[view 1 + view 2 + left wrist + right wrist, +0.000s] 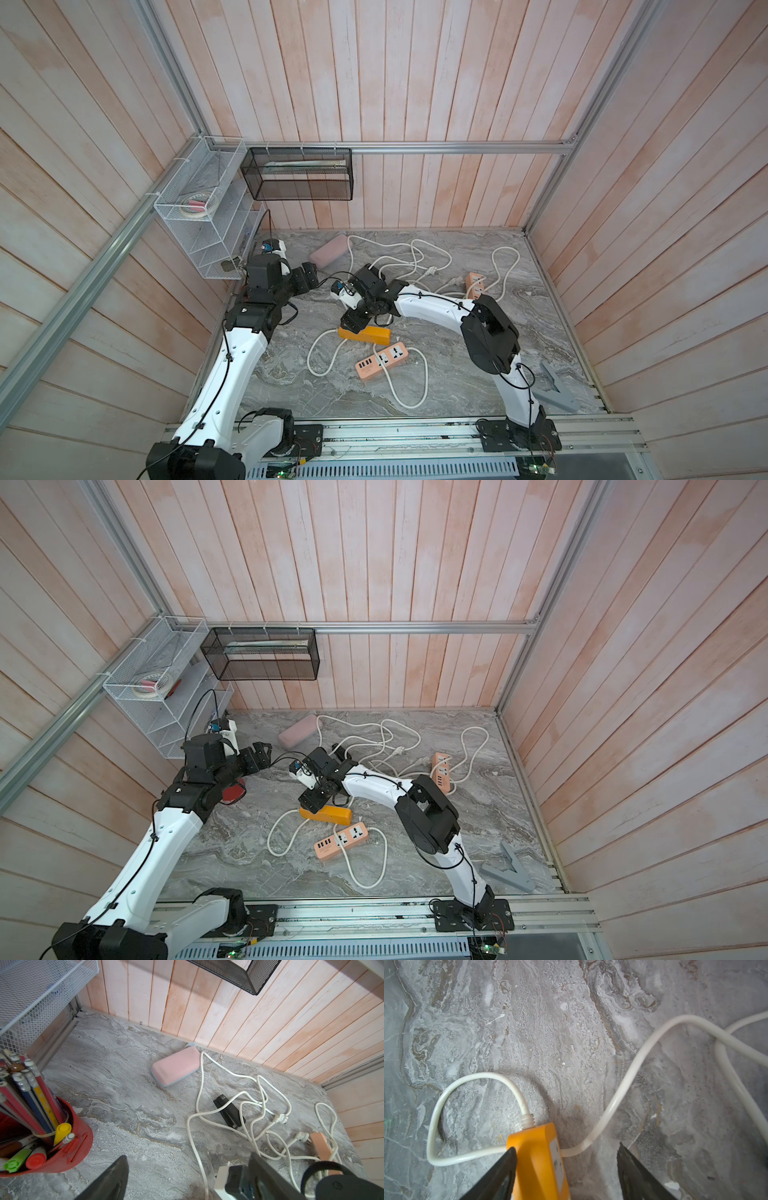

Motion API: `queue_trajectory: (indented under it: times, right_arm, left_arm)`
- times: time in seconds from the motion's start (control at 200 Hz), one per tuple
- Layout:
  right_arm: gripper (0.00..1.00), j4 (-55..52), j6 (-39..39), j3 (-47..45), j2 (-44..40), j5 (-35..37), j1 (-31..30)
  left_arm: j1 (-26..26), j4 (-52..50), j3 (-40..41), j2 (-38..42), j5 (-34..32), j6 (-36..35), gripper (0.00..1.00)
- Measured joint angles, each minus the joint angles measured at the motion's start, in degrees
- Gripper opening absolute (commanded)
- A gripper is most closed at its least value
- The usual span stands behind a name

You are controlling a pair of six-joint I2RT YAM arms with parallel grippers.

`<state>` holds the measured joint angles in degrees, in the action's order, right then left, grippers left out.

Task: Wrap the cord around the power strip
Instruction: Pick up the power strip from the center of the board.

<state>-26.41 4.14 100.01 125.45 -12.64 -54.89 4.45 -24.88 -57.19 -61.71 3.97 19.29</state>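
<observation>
Closest to the camera runs the aluminium rail (395, 434) that carries both arm bases, and just behind it, at the right edge of the marble table (286, 382), lies a grey plastic piece (555, 388). Next comes a peach power strip (382, 360) with its sockets facing up. Just beyond it is the orange power strip (368, 333), near the middle of the table, and the right gripper (567, 1146) is lowered over one end of it. Its jaws are apart: in the right wrist view the strip seems to touch one finger (500, 1176), while the other finger is clear of it, so nothing is clamped. The cord (623, 1093) leaves the strip's end, bends in a small loop, goes behind the strip and runs loose over the table. Farther back, the left gripper (188, 1155) hangs above bare marble with jaws wide apart and nothing between them, near a red pen holder (68, 1147). Behind are tangled white cables (201, 1070), a black stapler (228, 1110), a second peach strip (475, 284) and a pink case (330, 252) close to the back wall. On the walls hang a white wire basket (199, 216) and a black mesh basket (299, 174).
</observation>
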Motion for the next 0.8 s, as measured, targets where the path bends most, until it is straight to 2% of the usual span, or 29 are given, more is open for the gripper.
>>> queue_trajectory:
  times: [0.36,0.595,0.8]
  right_arm:
    - [0.80,-6.4,0.6,0.0,0.1,-2.1,-0.6]
    - [0.63,-8.4,0.2,1.4,1.4,-0.6,-1.2]
    - [0.39,-8.7,-0.3,2.2,3.3,1.9,-1.2]
  left_arm:
    - [0.0,0.0,0.0,0.3,0.0,0.0,0.91]
    - [0.0,-0.2,-0.6,0.6,0.1,0.0,0.89]
    - [0.0,-1.1,-2.2,2.2,0.0,-0.2,0.87]
